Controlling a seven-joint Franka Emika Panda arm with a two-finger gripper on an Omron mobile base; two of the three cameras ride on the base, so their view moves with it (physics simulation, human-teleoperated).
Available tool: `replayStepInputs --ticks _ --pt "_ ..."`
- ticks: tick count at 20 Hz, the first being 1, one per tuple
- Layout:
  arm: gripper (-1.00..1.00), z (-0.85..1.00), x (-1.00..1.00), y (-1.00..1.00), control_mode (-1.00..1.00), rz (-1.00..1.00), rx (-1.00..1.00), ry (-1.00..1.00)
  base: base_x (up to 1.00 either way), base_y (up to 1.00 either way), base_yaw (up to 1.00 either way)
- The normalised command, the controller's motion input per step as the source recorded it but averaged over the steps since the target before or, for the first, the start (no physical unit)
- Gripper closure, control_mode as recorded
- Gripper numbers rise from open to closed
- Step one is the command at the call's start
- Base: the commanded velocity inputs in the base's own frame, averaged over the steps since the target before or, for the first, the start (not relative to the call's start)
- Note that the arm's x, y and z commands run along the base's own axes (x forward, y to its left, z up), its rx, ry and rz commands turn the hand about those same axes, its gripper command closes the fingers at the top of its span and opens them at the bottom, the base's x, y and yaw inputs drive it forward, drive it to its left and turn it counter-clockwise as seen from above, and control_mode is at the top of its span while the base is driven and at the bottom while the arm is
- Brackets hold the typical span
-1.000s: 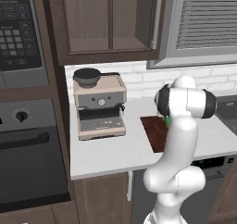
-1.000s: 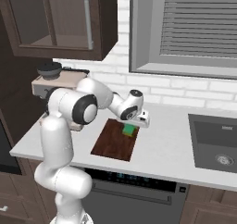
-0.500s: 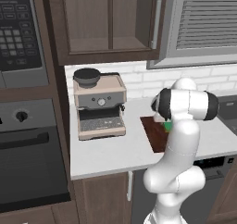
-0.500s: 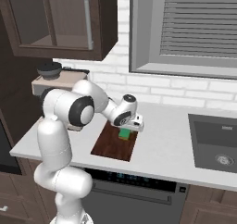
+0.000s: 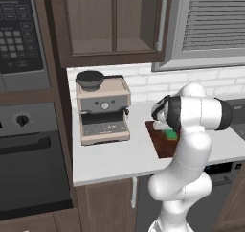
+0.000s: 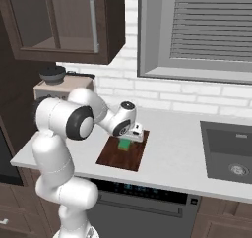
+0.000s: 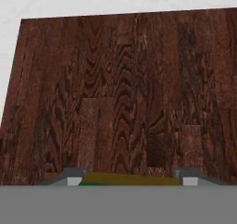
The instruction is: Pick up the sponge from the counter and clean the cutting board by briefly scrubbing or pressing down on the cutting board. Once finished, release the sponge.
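The hand (image 6: 129,137) grips the sponge (image 6: 125,144) between its fingers (image 7: 74,177), pressing it down onto the cutting board (image 6: 118,157). The sponge sits near the board's middle, yellow side facing the board surface. The board lies flat on the table (image 6: 172,158), right of the coffee machine (image 5: 102,108) and left of the sink (image 6: 229,153).

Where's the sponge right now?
The sponge sits between the gripper's fingers over the cutting board, on the counter left of the sink.
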Motion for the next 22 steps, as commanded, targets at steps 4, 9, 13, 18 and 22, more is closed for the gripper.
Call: replayStepInputs --ticks 4,9,13,18,22 --pt "1.0 -0.07 -0.48 0.55 -1.0 0.0 0.0 0.0 0.0 0.0 0.0" --pt "1.0 -0.11 -0.24 0.58 -1.0 0.0 0.0 0.0 0.0 0.0 0.0" --pt "1.0 -0.33 0.0 0.46 -1.0 0.0 0.0 0.0 0.0 0.0 0.0" --pt "1.0 -0.55 -0.02 0.0 -1.0 0.01 -0.01 0.0 0.0 0.0 0.0" --pt "1.0 -0.45 -0.44 -0.05 -1.0 0.01 -0.01 0.0 0.0 0.0 0.0"
